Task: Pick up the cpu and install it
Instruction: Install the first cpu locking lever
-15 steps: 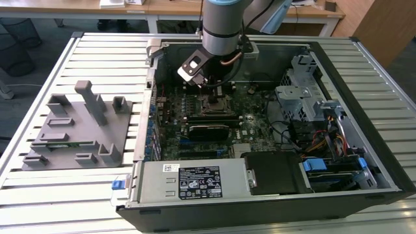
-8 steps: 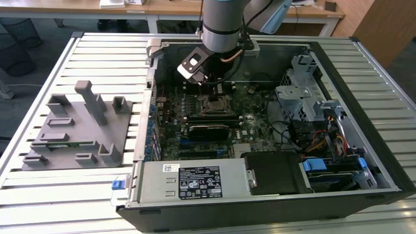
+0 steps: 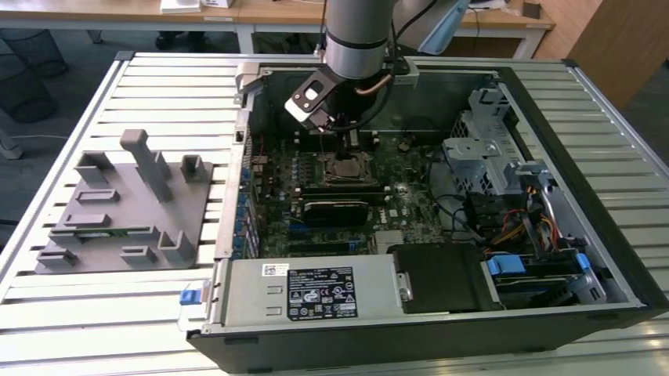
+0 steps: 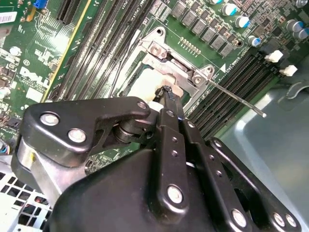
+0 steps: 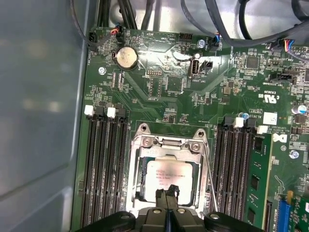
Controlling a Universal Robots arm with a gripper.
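On a slatted metal table (image 3: 84,313), an open computer case (image 3: 439,337), lying on its side with the motherboard (image 3: 408,184) facing up. On the same table, beside the case toward the exterior view's left, a grey fixture (image 3: 115,227) of plastic blocks. Inside the case, along the wall nearest the camera, a silver power supply (image 3: 303,290). From above, the arm (image 3: 361,39) reaching down into the case, with the gripper (image 3: 350,149) low over the middle of the board.

In the first wrist view, black memory slots (image 5: 104,169) on both sides of a metal socket frame (image 5: 169,142), and a round coin cell (image 5: 127,57) further up the board. In the second wrist view, a thin lever (image 4: 236,99) slanting out beside the frame.

Inside that frame, the cpu (image 5: 169,176): flat, silver top up, seated in the socket, not lifted. In the second wrist view, the cpu (image 4: 142,84) pale, just past the fingertips.

Gripper fingers (image 5: 161,198) closed against each other, only a thin seam between them, nothing clamped. Tips down at the cpu's edge. Touching or just above: cannot tell.
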